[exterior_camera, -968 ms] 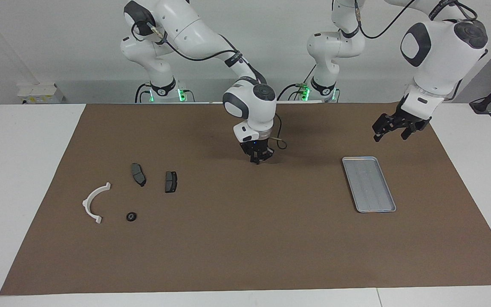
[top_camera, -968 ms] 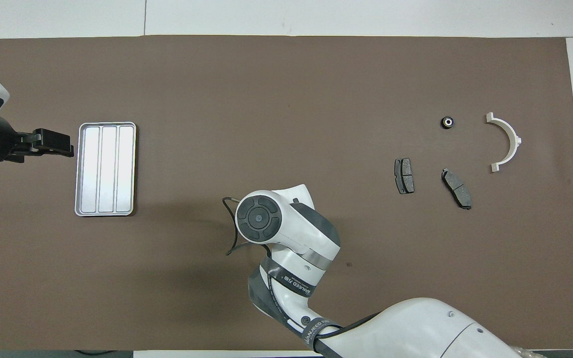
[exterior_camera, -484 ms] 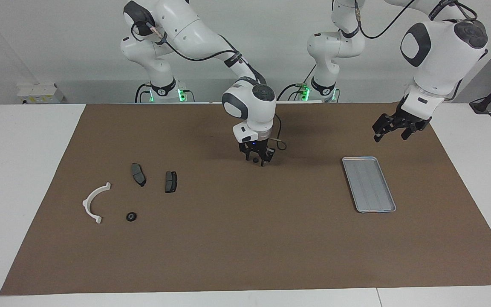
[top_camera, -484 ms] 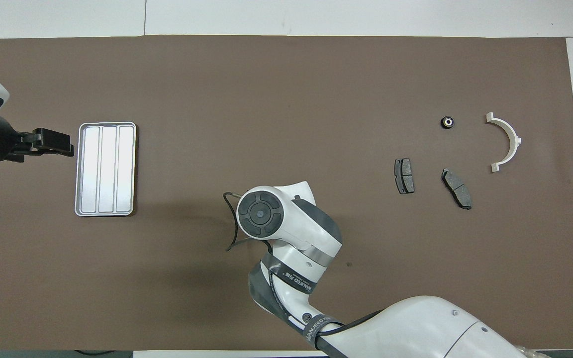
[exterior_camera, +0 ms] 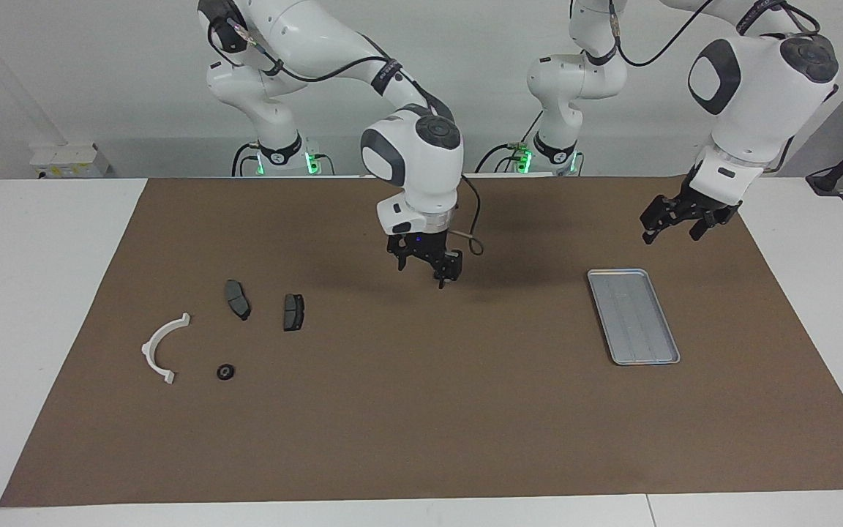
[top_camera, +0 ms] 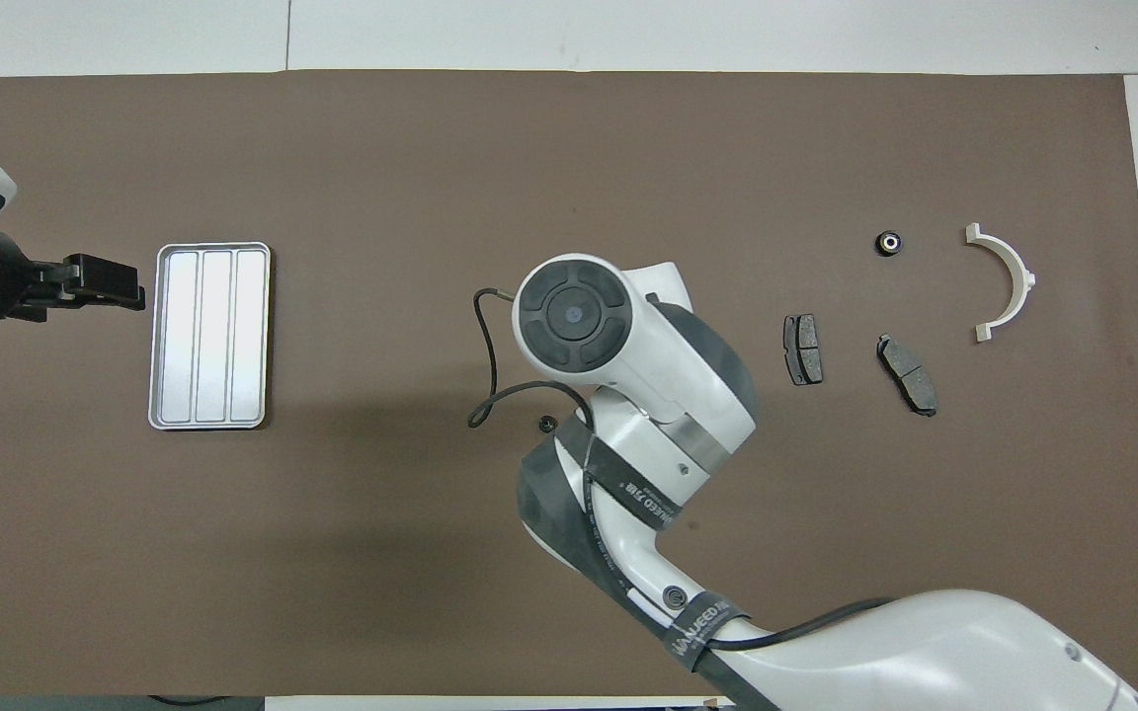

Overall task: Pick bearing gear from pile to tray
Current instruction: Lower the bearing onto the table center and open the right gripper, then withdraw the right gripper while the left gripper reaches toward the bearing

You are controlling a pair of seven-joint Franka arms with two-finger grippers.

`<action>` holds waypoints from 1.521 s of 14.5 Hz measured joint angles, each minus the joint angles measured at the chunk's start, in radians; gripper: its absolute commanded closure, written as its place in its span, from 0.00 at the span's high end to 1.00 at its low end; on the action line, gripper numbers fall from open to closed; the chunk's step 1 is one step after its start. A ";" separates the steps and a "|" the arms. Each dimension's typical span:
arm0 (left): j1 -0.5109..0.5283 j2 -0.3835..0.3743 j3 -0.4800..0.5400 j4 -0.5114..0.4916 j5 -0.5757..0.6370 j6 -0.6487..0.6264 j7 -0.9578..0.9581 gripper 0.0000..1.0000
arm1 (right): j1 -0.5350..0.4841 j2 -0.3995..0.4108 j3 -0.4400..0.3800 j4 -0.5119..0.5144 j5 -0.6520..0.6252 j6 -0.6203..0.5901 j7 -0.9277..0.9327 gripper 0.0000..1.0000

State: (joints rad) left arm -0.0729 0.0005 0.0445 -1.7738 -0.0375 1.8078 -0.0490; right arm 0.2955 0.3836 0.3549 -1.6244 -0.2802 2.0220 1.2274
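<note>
Well, both of my claws are empty. My right claw [exterior_camera: 423,269] hangs spread over the middle of the brown mat [exterior_camera: 421,424], nothing between its fingers. My left claw [exterior_camera: 670,233] is spread too, and waits above the mat close by the tray [exterior_camera: 634,316].

The tray sits toward my left arm's end of the surface and has nothing in it. The pile is well apart from it, toward my right arm's end: a white arc [exterior_camera: 147,350], two brake pads [exterior_camera: 237,298] [exterior_camera: 293,312] nearer to me than the arc, and one bearing gear [exterior_camera: 225,372], a little black ring, just beside the arc's farther tip.

From overhead, a small black piece [top_camera: 546,424] lies on the mat under my right wrist, about midway between pile and tray. I take it for a second bearing gear, though it is too small to be sure, and in the facing view my claw hides that spot.

I think the layout explains the pose. Pile and tray lie at different ends, each close to one arm only, so the middle of the mat is the natural drop-off where either claw can reach. I judge that is why my right claw is raised clear of that piece and my left waits open near the tray, ready to carry it the rest of the way. No gear is in the tray yet.
</note>
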 measured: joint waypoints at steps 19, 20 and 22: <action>-0.001 -0.001 -0.004 -0.012 0.000 0.020 0.000 1.00 | -0.547 0.011 -0.004 -0.018 0.017 -0.001 -0.901 1.00; -0.001 -0.001 -0.004 -0.013 0.000 0.021 0.000 1.00 | -0.551 0.015 -0.004 -0.028 0.017 0.008 -0.903 1.00; -0.001 -0.001 -0.004 -0.013 0.000 0.021 0.000 1.00 | -0.560 0.017 -0.004 -0.038 0.017 0.008 -0.903 1.00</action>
State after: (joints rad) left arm -0.0740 -0.0004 0.0403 -1.7866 -0.0375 1.8292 -0.0490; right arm -0.2640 0.4005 0.3510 -1.6624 -0.2630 2.0303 0.3242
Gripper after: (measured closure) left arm 0.000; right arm 0.000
